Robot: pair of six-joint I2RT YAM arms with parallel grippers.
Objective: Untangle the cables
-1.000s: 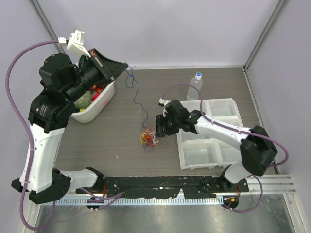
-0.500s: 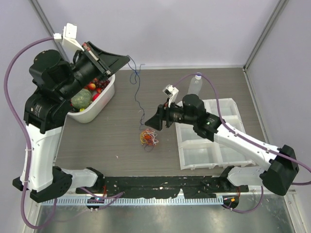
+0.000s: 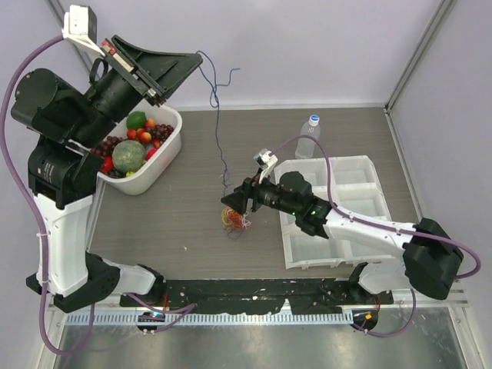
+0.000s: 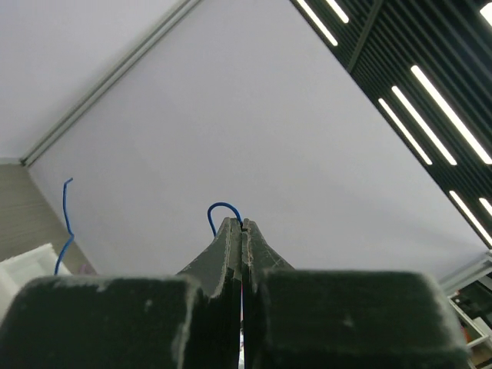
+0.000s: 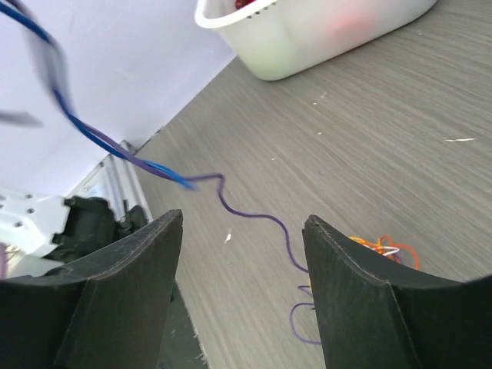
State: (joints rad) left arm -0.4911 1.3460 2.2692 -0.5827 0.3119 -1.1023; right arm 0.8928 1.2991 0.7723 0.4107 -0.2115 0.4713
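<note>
Counts: 2 grippers, 1 divided tray (image 3: 319, 250), 1 cable tangle (image 3: 235, 218), 1 blue cable (image 3: 217, 123) drawn out of it, 1 bottle (image 3: 308, 137), 1 bin (image 3: 163, 167) of fruit (image 3: 129, 156). The wires in the tangle were too bunched to count. Orange and red showed, possibly white too.

Near to far on the bench (image 3: 177, 231):
- The white divided tray sat along the right edge toward the near-right corner. The right arm (image 3: 361, 225) reached across it toward the bench middle.
- The cable tangle lay about mid-bench, left of the tray and apart from it.
- The right gripper (image 3: 233, 201) was raised over the far side of the tangle, jaws spread, pinching nothing. In its wrist view the blue cable (image 5: 254, 216) crossed the bench seen through the gap. The tangle (image 5: 382, 247) sat just past one finger (image 5: 361, 292), outside the gap.
- The bottle, clear with a blue cap, stood upright near the far edge, just beyond the tray.
- The white bin sat at the far-left corner.
- The left gripper (image 3: 197, 55) was raised high over the far-left corner, jaws pressed together on the blue cable. A short loop (image 4: 219, 207) stuck out past the tips. The cable ran from there down to the tangle.
</note>
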